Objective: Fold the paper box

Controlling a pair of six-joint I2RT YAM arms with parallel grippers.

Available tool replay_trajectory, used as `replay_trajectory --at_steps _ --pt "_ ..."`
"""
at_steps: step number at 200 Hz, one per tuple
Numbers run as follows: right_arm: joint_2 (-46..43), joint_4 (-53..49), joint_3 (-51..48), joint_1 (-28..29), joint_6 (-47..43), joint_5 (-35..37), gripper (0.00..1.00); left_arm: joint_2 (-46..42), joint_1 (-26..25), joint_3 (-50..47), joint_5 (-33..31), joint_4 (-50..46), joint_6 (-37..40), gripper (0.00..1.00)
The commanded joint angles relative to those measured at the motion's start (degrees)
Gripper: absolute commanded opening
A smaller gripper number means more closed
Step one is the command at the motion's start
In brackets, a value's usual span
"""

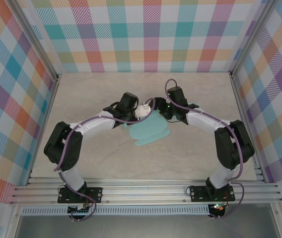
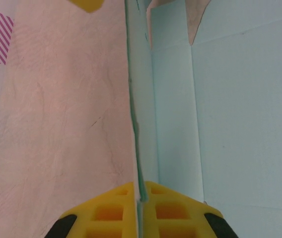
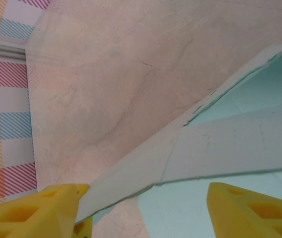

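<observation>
One pale teal paper box [image 1: 151,132] lies near the middle of the counter [image 1: 96,94]. Two end effectors meet at its far edge. The left end effector [image 2: 140,197] is clamped on a thin panel edge, and the right end effector [image 3: 146,210] stands wide, with a flap passing between its fingers.

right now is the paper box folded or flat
Partly folded: the paper box lies mostly flat, one flap raised on edge, pinched by the left fingers.

The left arm [image 1: 94,124] and right arm [image 1: 205,120] are covering the far edge of the paper box [image 1: 151,133], its panels running off both wrist views.
</observation>
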Motion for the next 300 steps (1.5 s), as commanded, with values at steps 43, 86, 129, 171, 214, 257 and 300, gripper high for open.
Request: replay_trajectory --at_steps 43,86,129,171,214,257,300 --pt "4.41 5.45 1.48 -1.24 2.79 -3.08 0.42 -1.41 0.88 -1.46 2.14 -2.87 0.63 0.19" --pt "6.86 8.77 1.58 -1.65 5.39 -4.65 0.09 -0.18 1.32 -0.13 4.83 -3.94 -1.49 0.5" --pt "8.32 10.89 2.14 -1.8 6.81 -5.7 0.0 -3.37 3.21 -0.72 11.05 -4.91 -5.41 0.66" --pt "8.52 12.95 1.3 -1.82 8.12 -6.2 0.0 -8.09 4.88 -1.83 14.84 -3.31 -14.11 0.67" --pt "8.37 15.69 -0.44 -1.76 9.88 -6.45 0.0 -16.03 4.92 -3.9 8.34 0.37 -52.03 0.65" --pt "8.29 16.56 -1.74 -1.65 10.62 -6.68 0.0 -24.5 4.92 -11.62 9.45 1.53 -79.22 0.77" --pt "7.97 16.84 -2.33 -1.3 10.78 -6.5 0.0 -21.83 4.08 -21.87 17.86 17.2 -99.12 0.81"
